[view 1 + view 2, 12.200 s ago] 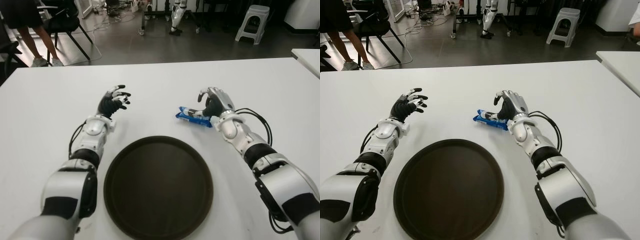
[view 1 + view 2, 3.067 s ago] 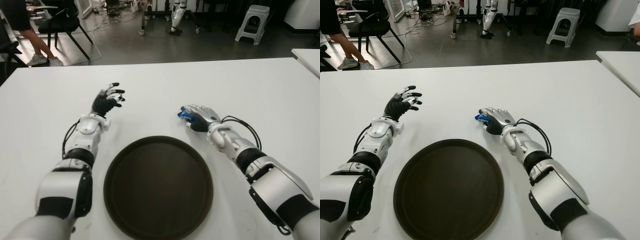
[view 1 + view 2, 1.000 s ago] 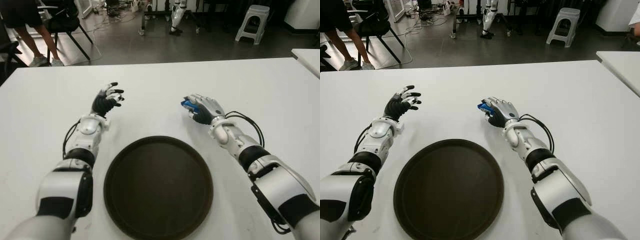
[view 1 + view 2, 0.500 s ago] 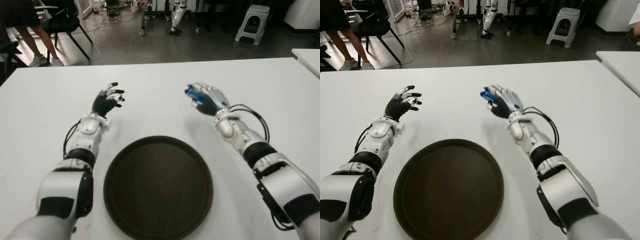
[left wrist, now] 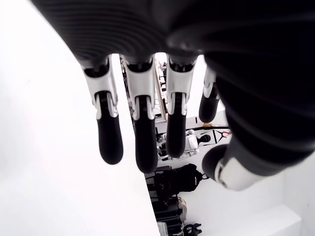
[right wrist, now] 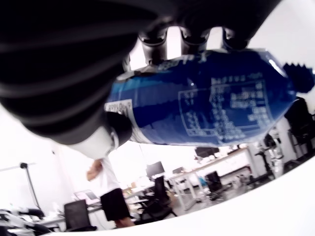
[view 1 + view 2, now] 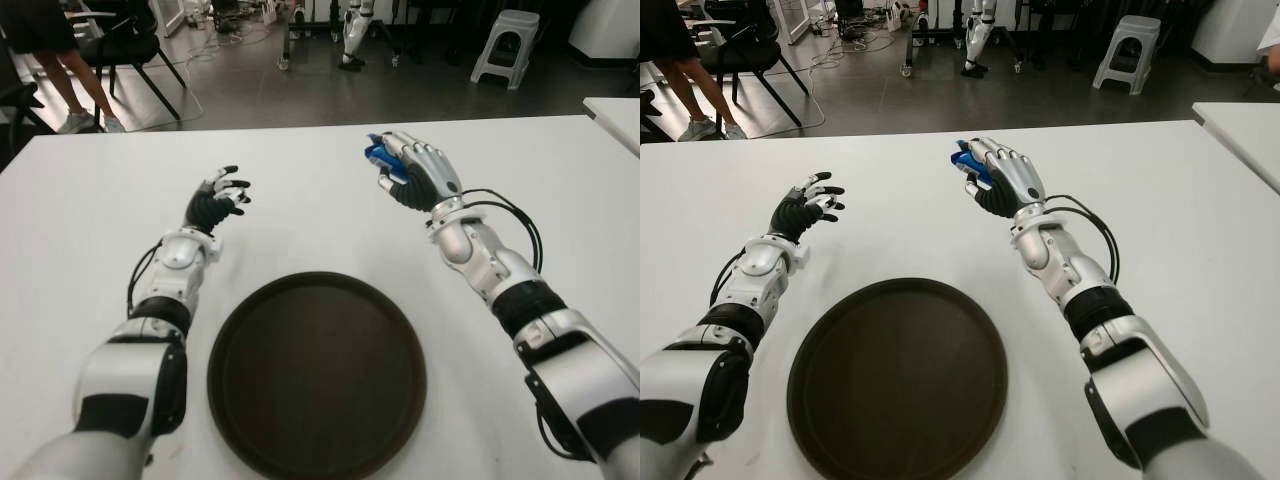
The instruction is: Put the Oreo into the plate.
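A blue Oreo packet (image 7: pixel 381 160) is gripped in my right hand (image 7: pixel 408 180), which is raised above the white table (image 7: pixel 80 220) behind the plate's far right rim. Close up in the right wrist view, the blue wrapper (image 6: pixel 206 110) with white print lies pinned between the fingers (image 6: pixel 152 37) and the thumb. A round dark brown plate (image 7: pixel 317 372) lies near the table's front edge, between my two arms. My left hand (image 7: pixel 216 203) shows to the far left of the plate, fingers spread and holding nothing.
Beyond the table's far edge stand a black chair (image 7: pixel 130 45), a white stool (image 7: pixel 506 42) and a person's legs (image 7: pixel 65 85) on grey floor. A second white table (image 7: pixel 615 115) shows at the right.
My right hand closed on the Oreo packet on the table and lifted it up and away from the plate. The left hand has barely moved.
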Controlling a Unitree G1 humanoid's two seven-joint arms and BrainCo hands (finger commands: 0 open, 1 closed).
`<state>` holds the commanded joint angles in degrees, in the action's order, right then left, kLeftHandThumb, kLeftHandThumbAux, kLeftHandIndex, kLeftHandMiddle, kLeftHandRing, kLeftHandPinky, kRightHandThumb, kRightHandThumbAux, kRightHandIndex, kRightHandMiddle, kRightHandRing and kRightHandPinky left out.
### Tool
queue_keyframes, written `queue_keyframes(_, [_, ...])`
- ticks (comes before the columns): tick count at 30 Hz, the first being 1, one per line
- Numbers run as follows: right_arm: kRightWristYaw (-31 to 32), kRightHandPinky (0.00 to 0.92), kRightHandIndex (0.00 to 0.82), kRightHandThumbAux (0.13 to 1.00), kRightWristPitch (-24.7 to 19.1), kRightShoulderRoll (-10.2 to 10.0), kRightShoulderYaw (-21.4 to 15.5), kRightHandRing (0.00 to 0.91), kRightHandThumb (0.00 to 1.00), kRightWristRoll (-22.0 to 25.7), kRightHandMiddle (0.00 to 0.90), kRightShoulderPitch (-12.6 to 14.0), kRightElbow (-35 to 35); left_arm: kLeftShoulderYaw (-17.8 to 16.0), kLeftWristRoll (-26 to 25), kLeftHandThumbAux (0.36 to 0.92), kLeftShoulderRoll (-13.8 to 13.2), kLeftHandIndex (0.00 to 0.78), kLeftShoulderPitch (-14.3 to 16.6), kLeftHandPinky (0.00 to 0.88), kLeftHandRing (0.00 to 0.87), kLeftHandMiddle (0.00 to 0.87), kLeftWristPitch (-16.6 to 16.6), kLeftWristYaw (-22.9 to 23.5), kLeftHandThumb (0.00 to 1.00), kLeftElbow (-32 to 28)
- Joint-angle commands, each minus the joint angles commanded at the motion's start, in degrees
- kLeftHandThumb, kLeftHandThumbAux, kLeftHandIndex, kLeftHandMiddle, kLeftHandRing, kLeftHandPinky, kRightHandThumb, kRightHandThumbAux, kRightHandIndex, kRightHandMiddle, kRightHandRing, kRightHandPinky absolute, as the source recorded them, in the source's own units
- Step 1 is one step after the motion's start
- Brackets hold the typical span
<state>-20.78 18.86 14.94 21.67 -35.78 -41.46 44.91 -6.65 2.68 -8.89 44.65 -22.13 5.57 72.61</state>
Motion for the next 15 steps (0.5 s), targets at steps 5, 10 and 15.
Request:
queue_keyframes(5, [1.39,0.763,0.382,0.659,-0.84,-0.12,-0.99,0.543,0.95,0.62,0.494,1.85,-4.97,0.09,0.1,0.665,0.04,0.168,0.03,0.427,0.365,0.304,0.1,-0.29,0.232,0.08])
queue_keyframes(10, [2.44,0.765,0.383,0.658,-1.63,-0.07,-1.39,0.543,0.951,0.84,0.494,3.29,-8.4,0.17,0.11,0.66,0.02,0.163,0.03,0.424,0.363,0.298,0.07,-0.19,0.228,0.11])
queue_keyframes(15, [2.92,0.769,0.384,0.658,-2.11,-0.1,-1.54,0.543,0.951,0.48,0.494,4.28,-10.67,0.12,-0.01,0.671,0.04,0.158,-0.02,0.43,0.366,0.298,-0.07,0.02,0.235,0.09])
